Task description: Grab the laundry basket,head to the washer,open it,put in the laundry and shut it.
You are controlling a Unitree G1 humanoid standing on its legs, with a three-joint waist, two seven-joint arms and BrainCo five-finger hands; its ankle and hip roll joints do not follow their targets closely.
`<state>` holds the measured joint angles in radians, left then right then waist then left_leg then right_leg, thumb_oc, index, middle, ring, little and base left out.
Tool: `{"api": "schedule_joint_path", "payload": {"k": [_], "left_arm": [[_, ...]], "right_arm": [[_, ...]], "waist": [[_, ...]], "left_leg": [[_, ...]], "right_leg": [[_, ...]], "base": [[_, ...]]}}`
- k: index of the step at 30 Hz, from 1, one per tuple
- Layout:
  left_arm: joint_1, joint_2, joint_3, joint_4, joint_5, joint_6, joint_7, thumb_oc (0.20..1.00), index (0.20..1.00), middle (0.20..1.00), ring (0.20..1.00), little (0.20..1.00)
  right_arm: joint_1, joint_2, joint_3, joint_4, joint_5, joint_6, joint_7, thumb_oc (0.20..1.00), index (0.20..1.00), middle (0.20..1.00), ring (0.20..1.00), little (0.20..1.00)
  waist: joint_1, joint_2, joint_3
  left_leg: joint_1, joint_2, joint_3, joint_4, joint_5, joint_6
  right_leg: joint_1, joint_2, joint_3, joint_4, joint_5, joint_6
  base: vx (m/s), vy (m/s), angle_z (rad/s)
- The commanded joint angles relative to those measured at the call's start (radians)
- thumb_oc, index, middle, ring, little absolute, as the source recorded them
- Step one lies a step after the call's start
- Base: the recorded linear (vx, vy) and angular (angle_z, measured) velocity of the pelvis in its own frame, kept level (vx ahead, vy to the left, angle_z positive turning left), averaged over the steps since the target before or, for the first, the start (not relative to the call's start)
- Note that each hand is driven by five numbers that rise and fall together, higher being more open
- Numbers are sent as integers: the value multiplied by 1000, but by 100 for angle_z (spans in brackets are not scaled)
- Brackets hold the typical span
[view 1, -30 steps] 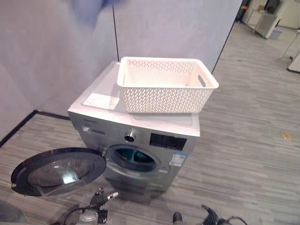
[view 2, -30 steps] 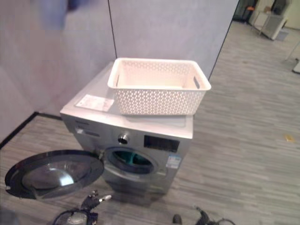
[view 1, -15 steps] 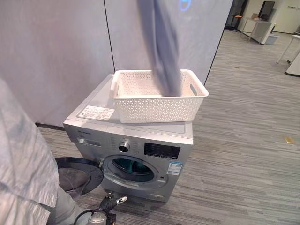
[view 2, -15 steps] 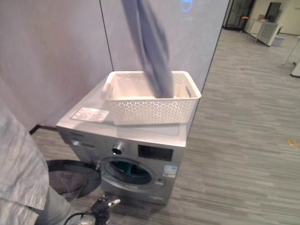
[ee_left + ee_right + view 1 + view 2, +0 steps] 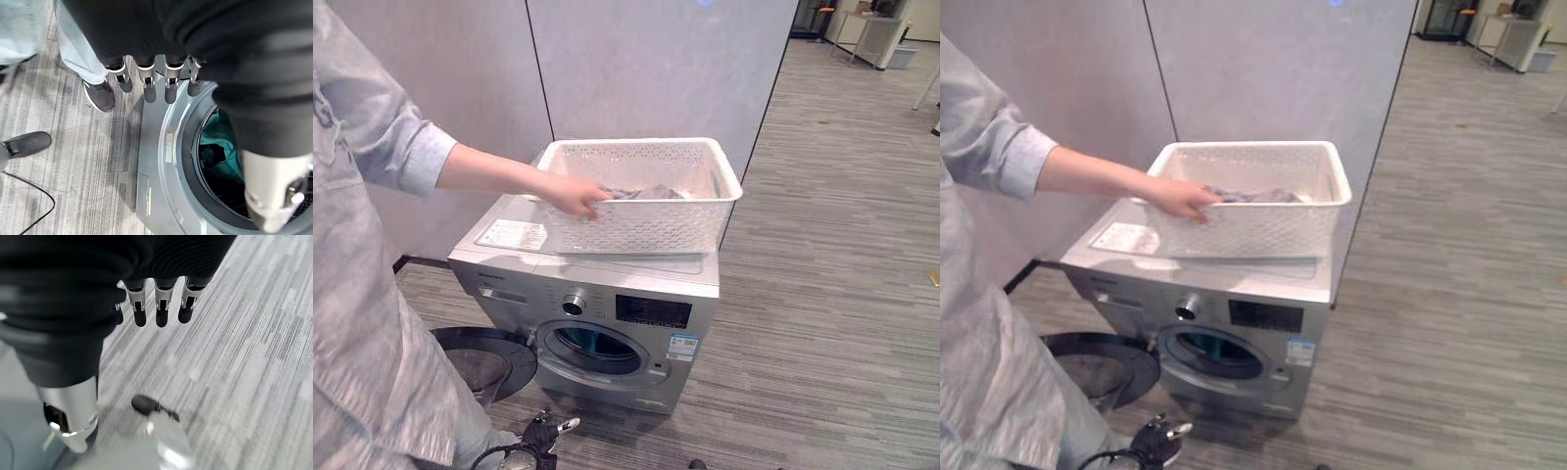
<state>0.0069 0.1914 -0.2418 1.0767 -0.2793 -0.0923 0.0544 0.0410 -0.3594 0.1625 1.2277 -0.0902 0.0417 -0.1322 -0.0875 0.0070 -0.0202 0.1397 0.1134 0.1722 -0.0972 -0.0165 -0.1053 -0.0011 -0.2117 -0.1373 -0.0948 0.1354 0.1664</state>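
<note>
left hand (image 5: 156,81): silver fingers, dark tips | wrist cover: dark, ribbed

Grey partition panels (image 5: 646,69) stand as a wall, a thin dark seam between them. Grey wood-look plank flooring (image 5: 842,255) runs from the panels' foot out to the side and away past their end, where pale furniture (image 5: 876,39) stands in a bright far room.

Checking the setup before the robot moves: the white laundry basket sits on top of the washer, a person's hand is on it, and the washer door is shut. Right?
Not quite: the washer door is swung open, as the left eye view shows. The white laundry basket does sit on the washer, with the person's hand on it.
</note>
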Motion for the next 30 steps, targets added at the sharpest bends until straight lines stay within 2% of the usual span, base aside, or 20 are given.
{"api": "schedule_joint_path", "payload": {"k": [1,2,3,4,6,7,10,11,12,14,15,16,17,19,21,24,27,28,30], "left_arm": [[-37,33,47,-13,-32,-18,-17,1000,1000,1000,1000,1000],[-12,39,89,-25,-19,-7,-24,1000,1000,1000,1000,1000],[-12,39,88,-25,-19,-7,-24,1000,1000,1000,1000,1000],[-15,36,97,-18,-11,-5,-24,1000,1000,1000,1000,1000],[-28,36,110,0,9,-2,-35,1000,1000,1000,1000,1000],[-30,33,108,1,9,-2,-35,1000,1000,1000,1000,1000],[-37,38,106,-5,12,3,-43,1000,1000,1000,1000,1000],[-38,40,107,-5,14,3,-45,1000,1000,1000,1000,1000],[-40,47,103,3,24,3,-47,1000,1000,1000,1000,1000],[-40,49,98,3,26,3,-48,1000,1000,1000,1000,1000],[-41,53,86,-9,25,0,-49,1000,1000,1000,1000,1000],[-40,52,91,-10,25,0,-49,1000,1000,1000,1000,1000],[-37,59,59,-17,15,-5,-50,1000,1000,1000,1000,1000],[-34,64,37,-30,-2,-11,-53,1000,1000,1000,1000,1000],[-28,72,32,-55,-23,-22,-50,1000,1000,1000,1000,1000],[-18,91,12,-82,-56,-31,-52,1000,1000,1000,1000,1000],[-15,97,8,-91,-70,-33,-56,1000,1000,1000,1000,1000],[-16,107,-15,-107,-78,-31,-64,1000,1000,1000,1000,1000],[-11,127,-24,-132,-78,-31,-71,1000,1000,1000,1000,1000]], "right_arm": [[-54,-76,-47,-91,63,-33,-61,1000,1000,1000,1000,1000],[33,-231,-223,-522,29,-23,-113,1000,1000,1000,1000,1000],[34,-231,-223,-523,28,-23,-113,1000,1000,1000,1000,1000],[67,-268,-296,-637,12,-25,-139,1000,1000,1000,1000,1000],[67,-414,-502,-805,-24,-42,-214,1000,1000,1000,1000,1000],[70,-415,-508,-809,-24,-40,-213,1000,1000,1000,1000,1000],[7,-519,-562,-893,-58,-57,-240,1000,1000,1000,1000,1000],[-13,-540,-563,-906,-66,-63,-244,1000,1000,1000,1000,1000],[-74,-608,-563,-989,-99,-80,-243,1000,1000,1000,1000,1000],[-116,-643,-548,-1016,-112,-86,-237,1000,1000,1000,1000,1000],[-214,-697,-484,-1035,-120,-101,-223,1000,1000,1000,1000,1000],[-228,-700,-472,-1028,-119,-101,-224,1000,1000,1000,1000,1000],[-359,-746,-379,-1007,-101,-112,-209,1000,1000,1000,1000,1000],[-546,-794,-220,-973,-86,-116,-177,1000,1000,1000,1000,1000],[-799,-811,-8,-893,-67,-115,-154,1000,1000,1000,1000,1000],[-1073,-776,213,-767,-19,-105,-110,1000,1000,1000,1000,1000],[-1146,-764,279,-723,-8,-97,-88,1000,1000,1000,1000,1000],[-1279,-706,390,-625,32,-87,-50,1000,1000,1000,1000,1000],[-1361,-674,456,-586,55,-88,-26,1000,1000,1000,1000,1000]], "waist": [[1,-32,11],[-16,-30,11],[-16,-30,10],[-24,-28,11],[-32,-34,1],[-30,-31,3],[-21,-35,1],[-17,-37,0],[-8,-45,-3],[1,-48,-2],[16,-55,-1],[12,-53,0],[38,-69,4],[54,-86,13],[64,-98,26],[88,-116,40],[92,-120,44],[85,-122,63],[78,-111,88]], "left_leg": [[-24,46,-54,54,-63,7],[-21,53,-49,50,-61,4],[-22,53,-49,50,-61,4],[-20,55,-49,47,-62,3],[-23,62,-52,48,-66,2],[-23,63,-52,48,-66,2],[-22,68,-53,51,-71,2],[-21,69,-53,52,-72,2],[-20,71,-51,54,-74,1],[-19,72,-52,56,-76,1],[-21,74,-54,65,-80,1],[-22,74,-54,67,-81,1],[-27,72,-57,84,-88,3],[-38,68,-60,115,-99,4],[-52,51,-66,151,-123,14],[-69,14,-87,196,-156,34],[-76,1,-97,209,-165,39],[-108,-30,-135,258,-186,65],[-123,-40,-157,284,-198,83]], "right_leg": [[-43,-76,33,52,-29,61],[-47,-71,40,55,-34,61],[-48,-72,41,55,-34,61],[-48,-69,44,55,-37,61],[-49,-63,48,56,-44,58],[-48,-62,47,56,-45,58],[-48,-56,50,56,-49,56],[-47,-54,53,55,-50,55],[-46,-51,56,54,-52,55],[-45,-50,57,54,-53,54],[-42,-49,56,54,-55,54],[-42,-49,57,54,-55,54],[-42,-52,55,56,-53,54],[-43,-60,54,64,-49,54],[-50,-72,62,72,-41,59],[-67,-100,81,97,-27,64],[-75,-109,90,112,-25,65],[-109,-107,148,218,-39,56],[-159,-59,207,313,-69,44]], "base": [[0,0,0],[0,0,0],[12,-2,3],[0,0,0],[44,-7,-2],[28,-11,4],[14,-4,-4],[33,-3,-5],[25,-1,-5],[22,-1,-16],[17,-3,-21],[3,2,-14],[0,0,0],[-11,19,2],[-26,72,1],[-17,102,-4],[-7,107,-1],[-27,189,7],[-28,160,25]]}}
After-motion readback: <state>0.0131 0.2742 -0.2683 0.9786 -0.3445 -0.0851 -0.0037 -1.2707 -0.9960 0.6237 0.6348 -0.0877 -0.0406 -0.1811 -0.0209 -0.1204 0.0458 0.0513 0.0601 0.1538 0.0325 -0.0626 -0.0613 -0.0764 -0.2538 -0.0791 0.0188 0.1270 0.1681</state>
